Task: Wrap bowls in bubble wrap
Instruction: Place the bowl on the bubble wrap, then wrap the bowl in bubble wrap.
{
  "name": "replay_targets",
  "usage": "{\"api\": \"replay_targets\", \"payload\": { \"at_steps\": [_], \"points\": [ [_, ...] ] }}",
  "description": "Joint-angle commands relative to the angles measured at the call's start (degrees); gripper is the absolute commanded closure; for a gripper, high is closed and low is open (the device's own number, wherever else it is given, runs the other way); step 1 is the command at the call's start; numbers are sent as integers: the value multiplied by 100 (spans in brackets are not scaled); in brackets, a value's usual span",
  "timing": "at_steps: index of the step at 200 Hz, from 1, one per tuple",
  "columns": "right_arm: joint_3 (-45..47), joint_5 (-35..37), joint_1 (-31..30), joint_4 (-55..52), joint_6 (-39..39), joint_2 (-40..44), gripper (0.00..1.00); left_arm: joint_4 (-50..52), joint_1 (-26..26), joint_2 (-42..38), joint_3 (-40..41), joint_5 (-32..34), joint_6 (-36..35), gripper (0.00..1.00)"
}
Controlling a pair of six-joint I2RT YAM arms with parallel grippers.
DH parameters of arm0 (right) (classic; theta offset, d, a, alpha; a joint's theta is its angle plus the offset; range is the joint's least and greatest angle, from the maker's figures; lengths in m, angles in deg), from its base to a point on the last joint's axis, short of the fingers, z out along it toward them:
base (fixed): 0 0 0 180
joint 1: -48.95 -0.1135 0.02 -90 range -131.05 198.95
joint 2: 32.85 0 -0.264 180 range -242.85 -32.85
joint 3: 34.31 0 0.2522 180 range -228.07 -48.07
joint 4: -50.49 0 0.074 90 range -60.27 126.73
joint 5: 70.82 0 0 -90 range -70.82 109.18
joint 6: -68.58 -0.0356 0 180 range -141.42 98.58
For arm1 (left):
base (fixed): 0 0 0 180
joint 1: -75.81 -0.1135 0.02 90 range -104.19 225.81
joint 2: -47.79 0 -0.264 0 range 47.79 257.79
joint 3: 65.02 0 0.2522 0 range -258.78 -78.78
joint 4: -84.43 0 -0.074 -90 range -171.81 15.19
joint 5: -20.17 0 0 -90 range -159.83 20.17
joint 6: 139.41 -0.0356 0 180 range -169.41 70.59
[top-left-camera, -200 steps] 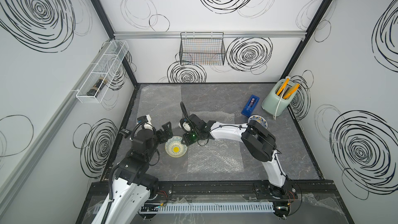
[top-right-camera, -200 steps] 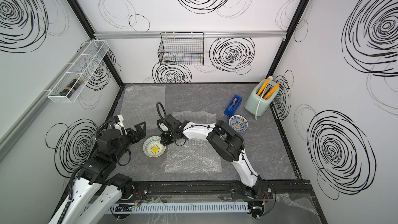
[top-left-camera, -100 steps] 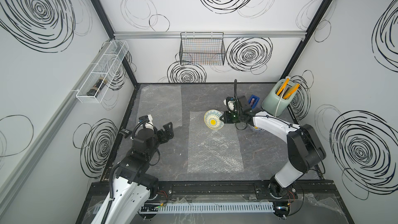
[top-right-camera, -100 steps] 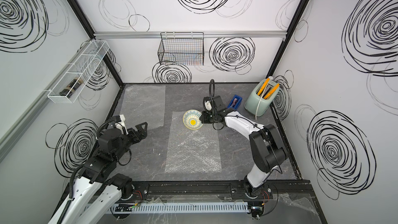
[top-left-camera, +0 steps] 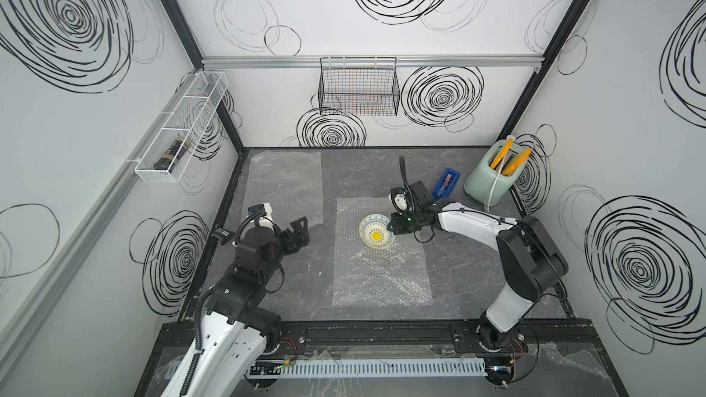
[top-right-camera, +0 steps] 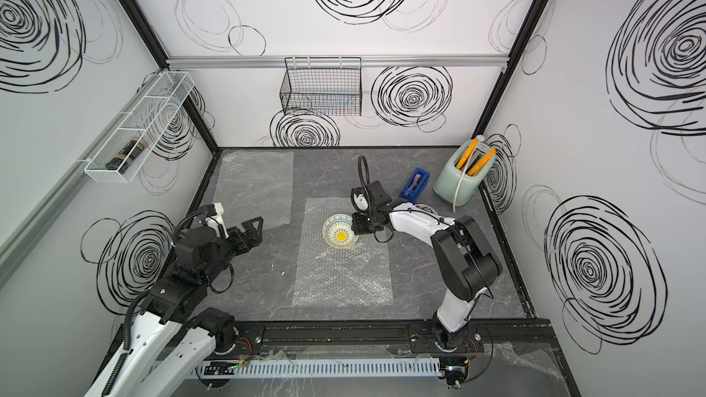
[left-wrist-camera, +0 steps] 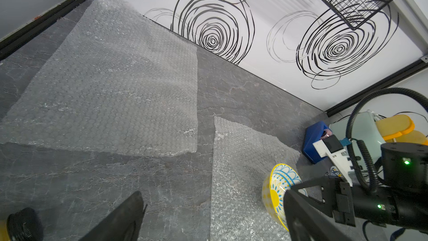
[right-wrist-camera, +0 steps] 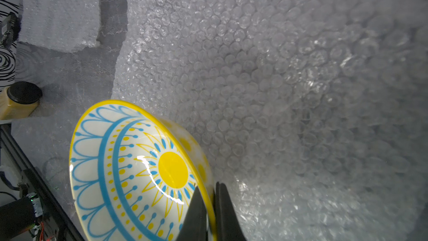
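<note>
A: Where do we have the yellow-centred bowl (top-left-camera: 377, 231)?

B: Over the far end of the nearer bubble wrap sheet (top-left-camera: 380, 280). It is tipped so its inside faces up and toward our left. We cannot tell whether its underside touches the film.

A: And what holds it?

B: Our right jaws are pinched close on the rim, one inside the bowl and one outside, at the bowl's right-hand edge. So the bowl lies to the left of those jaws, and we see nothing else bearing it.

A: How does the sheet run from there?

B: Its long axis goes from the back of the desk (top-left-camera: 462, 280) toward our bases, and the bowl is near the far short edge. Most of the film lies on our side of the bowl. We judge the next move turns on this: set down there, the bowl leaves a long flap to bring over it.

A: Which of our arms is nearer?

B: The right arm (top-right-camera: 418, 223) is at the bowl. Our left jaws stand wide open with nothing in them, by the near corner of the second sheet (top-left-camera: 284, 185), well apart from the bowl.

A: And the other bowl?

B: The blue-patterned bowl (top-right-camera: 425, 208) peeks out behind the right arm, unwrapped and off both sheets.
</note>
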Motion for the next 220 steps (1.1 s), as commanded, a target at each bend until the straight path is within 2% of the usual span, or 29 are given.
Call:
{"api": "replay_targets", "payload": {
  "at_steps": [1,37,61,95,117,141,161,193,220],
  "points": [
    [-38,160,-27,-86,59,-32,100,-208,47,17,-17,-45,45,3],
    [54,102,-27,0,69,-160,95,-219,68,30,-8,-48,47,3],
    [21,96,-28,-42,100,-185,86,-282,70,93,1,-83,64,3],
    [-35,120,-27,-117,99,130,54,-789,73,430,76,-478,279,4],
    [24,219,20,-92,67,602,42,-1488,84,923,114,-851,443,4],
    [293,159,243,96,-29,1206,39,-2401,104,1935,25,-1053,556,3],
    [639,22,417,298,-72,1700,39,-2867,141,3285,-397,-1141,440,0],
    [1093,-51,639,335,-71,2290,39,-3393,200,5220,-1286,-1433,253,7],
    [1434,-178,833,339,-71,2593,39,-3591,192,6463,-1974,-1339,130,10]
  ]
}}
